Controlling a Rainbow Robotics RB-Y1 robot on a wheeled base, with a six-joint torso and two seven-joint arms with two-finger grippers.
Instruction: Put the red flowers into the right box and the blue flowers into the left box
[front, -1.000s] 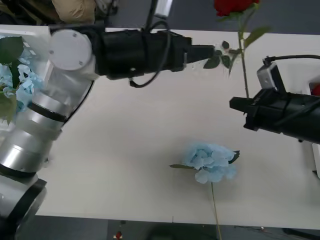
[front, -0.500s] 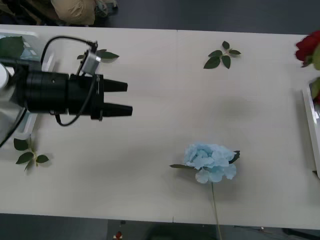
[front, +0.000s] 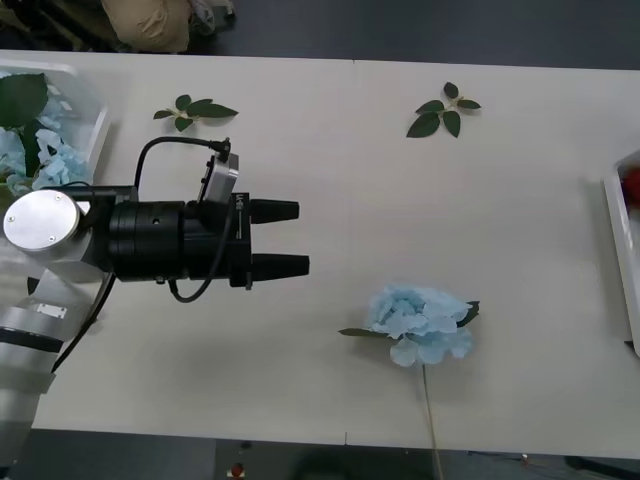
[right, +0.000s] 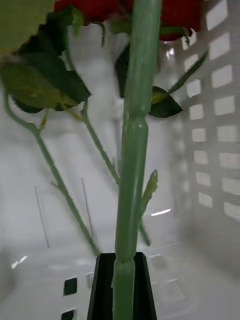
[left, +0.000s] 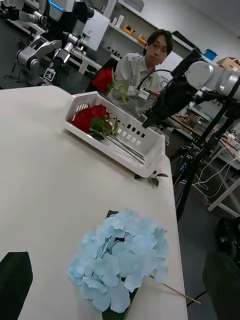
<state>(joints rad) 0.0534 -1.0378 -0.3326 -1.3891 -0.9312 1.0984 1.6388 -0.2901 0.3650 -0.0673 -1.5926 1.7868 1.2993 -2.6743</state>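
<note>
1. A pale cream table (front: 330, 200) carries everything
2. One of the blue flowers (front: 420, 322) lies at the near middle-right, its stem running off the near edge
3. A green leaf sprig (front: 443, 111) lies at the far right of centre
4. A second leaf sprig (front: 195, 110) lies at the far left
5. The left box (front: 88, 112) sits at the far left edge
6. The right box (front: 622, 262) rests at the right edge

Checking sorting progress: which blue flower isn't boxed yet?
The blue flower lying on the table, ahead of the open left gripper; others sit inside the left box.
</note>
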